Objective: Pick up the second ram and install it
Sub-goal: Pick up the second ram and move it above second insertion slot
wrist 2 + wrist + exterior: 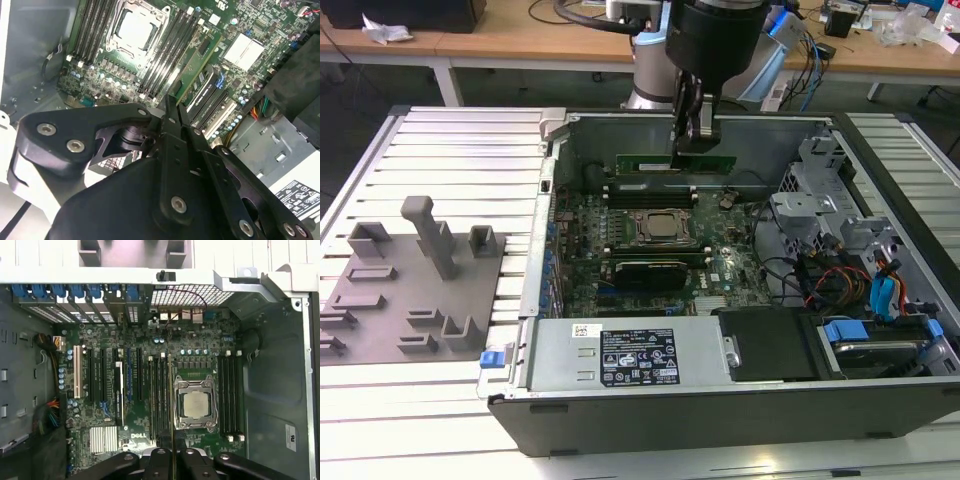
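In the exterior view my gripper (695, 135) hangs inside the open computer case, shut on the second ram (675, 161), a long green stick held level above the back of the motherboard (720, 270). The CPU socket (657, 228) lies below and in front of it, with black memory slots (642, 190) on either side. In the second wrist view the ram (200, 67) runs out from between the fingertips (170, 107), slanting over the slots beside the socket (135, 27). The first wrist view has the ram (171, 405) edge-on as a thin line next to the socket (195, 405).
The case wall (545, 230) rises on the exterior view's left, with a grey holder tray (410, 285) beyond it. A power supply (630, 355) lines the front. Drive cages and coloured cables (865, 285) crowd the exterior view's right. Expansion slots (100, 385) lie beyond the memory slots.
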### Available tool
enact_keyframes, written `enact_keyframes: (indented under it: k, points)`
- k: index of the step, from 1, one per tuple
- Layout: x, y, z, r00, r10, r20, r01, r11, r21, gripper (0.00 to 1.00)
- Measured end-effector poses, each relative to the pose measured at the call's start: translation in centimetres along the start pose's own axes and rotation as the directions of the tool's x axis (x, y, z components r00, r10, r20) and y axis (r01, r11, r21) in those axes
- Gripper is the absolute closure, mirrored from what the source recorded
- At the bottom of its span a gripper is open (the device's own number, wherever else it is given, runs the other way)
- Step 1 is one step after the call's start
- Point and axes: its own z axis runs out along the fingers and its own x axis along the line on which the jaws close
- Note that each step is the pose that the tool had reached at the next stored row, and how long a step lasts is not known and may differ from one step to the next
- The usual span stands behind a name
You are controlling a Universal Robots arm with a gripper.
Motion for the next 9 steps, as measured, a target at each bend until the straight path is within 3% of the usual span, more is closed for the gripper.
enact_keyframes:
  k: [4, 9]
  points:
    - [0.04, -0.04, 0.5, 1.0, 0.0, 0.0, 0.0, 1.0, 0.0, 0.87]
    - [0.17, -0.16, 2.01, 1.0, -0.001, -0.0001, 0.001, 1.0, -0.0001, 0.87]
